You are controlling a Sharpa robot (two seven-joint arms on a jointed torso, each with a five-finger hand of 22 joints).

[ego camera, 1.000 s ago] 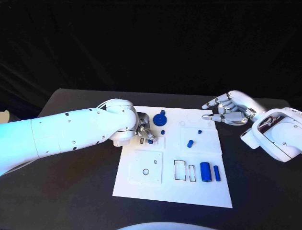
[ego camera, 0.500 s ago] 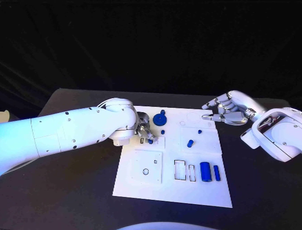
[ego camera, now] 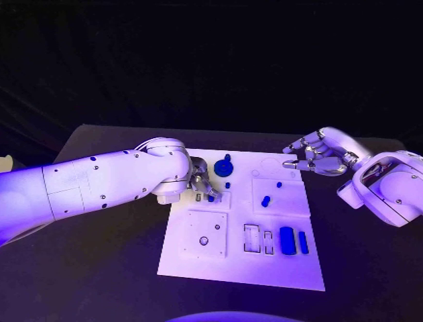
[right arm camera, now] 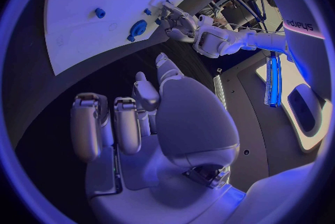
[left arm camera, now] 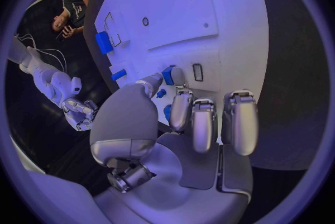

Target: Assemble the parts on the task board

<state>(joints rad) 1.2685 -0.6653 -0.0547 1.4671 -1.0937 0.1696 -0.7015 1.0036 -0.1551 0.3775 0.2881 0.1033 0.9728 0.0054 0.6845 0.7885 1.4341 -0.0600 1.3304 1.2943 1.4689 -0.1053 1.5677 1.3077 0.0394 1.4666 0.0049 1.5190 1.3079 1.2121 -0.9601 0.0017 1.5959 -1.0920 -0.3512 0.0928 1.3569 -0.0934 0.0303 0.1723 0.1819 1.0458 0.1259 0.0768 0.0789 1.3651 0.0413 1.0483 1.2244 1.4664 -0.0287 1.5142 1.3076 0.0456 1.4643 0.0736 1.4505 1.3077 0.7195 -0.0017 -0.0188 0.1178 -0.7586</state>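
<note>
The white task board [ego camera: 204, 258] lies mid-table. My left hand [ego camera: 202, 184] is low over its far left part, and thumb and finger hover over a small blue part [left arm camera: 168, 75] on the board beside a small rectangular slot [left arm camera: 197, 72]. A round blue part [ego camera: 224, 166] and a tiny blue peg [ego camera: 228, 185] lie just beyond that hand. My right hand [ego camera: 316, 159] hovers off the board's far right corner, fingers apart and holding nothing. A short blue peg [ego camera: 265, 200], a thick blue cylinder [ego camera: 287, 240] and a thin blue bar [ego camera: 303, 242] lie on the board's right half.
Two narrow rectangular slots [ego camera: 257, 239] sit left of the thick cylinder. A square plate with a round hole [ego camera: 204, 240] occupies the board's near left. Black table [ego camera: 95, 282] surrounds the board on all sides.
</note>
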